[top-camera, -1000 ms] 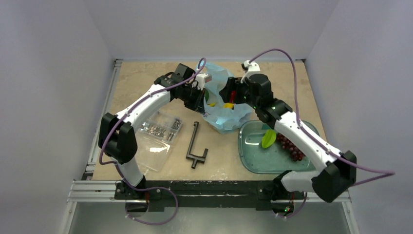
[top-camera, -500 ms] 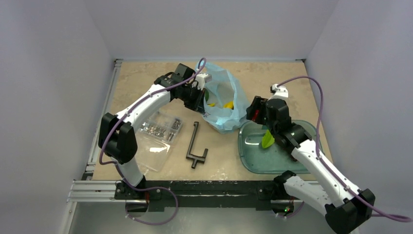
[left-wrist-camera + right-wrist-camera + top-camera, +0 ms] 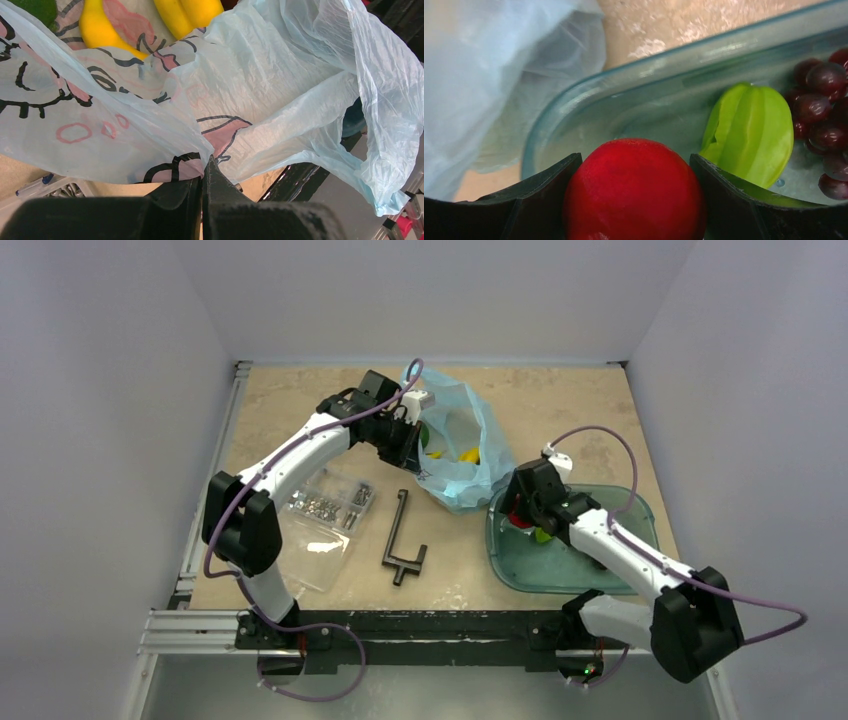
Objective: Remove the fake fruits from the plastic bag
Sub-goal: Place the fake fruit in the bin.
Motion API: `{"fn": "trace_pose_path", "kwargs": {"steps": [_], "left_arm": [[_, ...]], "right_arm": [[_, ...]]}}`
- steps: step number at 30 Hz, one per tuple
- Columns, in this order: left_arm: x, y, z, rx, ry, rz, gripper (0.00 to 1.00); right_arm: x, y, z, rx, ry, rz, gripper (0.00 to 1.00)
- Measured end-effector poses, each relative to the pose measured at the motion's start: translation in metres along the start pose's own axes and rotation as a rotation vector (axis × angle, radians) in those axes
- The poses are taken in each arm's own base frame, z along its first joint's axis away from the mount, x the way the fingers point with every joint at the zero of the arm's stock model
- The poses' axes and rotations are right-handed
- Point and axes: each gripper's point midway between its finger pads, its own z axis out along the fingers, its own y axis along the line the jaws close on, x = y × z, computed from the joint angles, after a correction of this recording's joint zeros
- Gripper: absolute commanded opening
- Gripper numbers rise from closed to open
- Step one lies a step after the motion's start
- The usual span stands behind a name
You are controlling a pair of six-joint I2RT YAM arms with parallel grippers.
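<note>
The light-blue plastic bag (image 3: 470,468) stands at the middle back of the table, and my left gripper (image 3: 412,445) is shut on its printed edge (image 3: 175,165), holding the mouth up. Inside it lie yellow bananas (image 3: 187,12) and a green piece (image 3: 35,7). My right gripper (image 3: 522,517) is shut on a red apple (image 3: 634,190) and hangs low over the far left corner of the teal tray (image 3: 664,57). A green ridged fruit (image 3: 751,132) and a dark red grape bunch (image 3: 824,110) lie in the tray beside it.
A clear compartment box of metal screws (image 3: 325,515) and a black T-shaped tool (image 3: 402,540) lie left of the tray (image 3: 640,505). The plastic bag (image 3: 484,75) brushes the tray's left rim. White walls close in the table on three sides.
My right arm has come out of the bag with the red apple, swung right and toward the near side, and dropped over the tray. The left arm has not moved.
</note>
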Motion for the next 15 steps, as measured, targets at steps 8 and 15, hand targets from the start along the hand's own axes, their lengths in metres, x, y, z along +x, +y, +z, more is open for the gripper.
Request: {"fn": "trace_pose_path", "kwargs": {"steps": [8,15], "left_arm": [[0.000,-0.001,0.000,0.004,0.000,0.000,0.00],[0.000,-0.001,0.000,0.005,0.000,-0.001,0.00]], "right_arm": [[0.031,-0.020,0.022,0.080,0.077,0.016,0.33],[0.028,-0.018,0.024,0.070,0.064,0.021,0.68]]}}
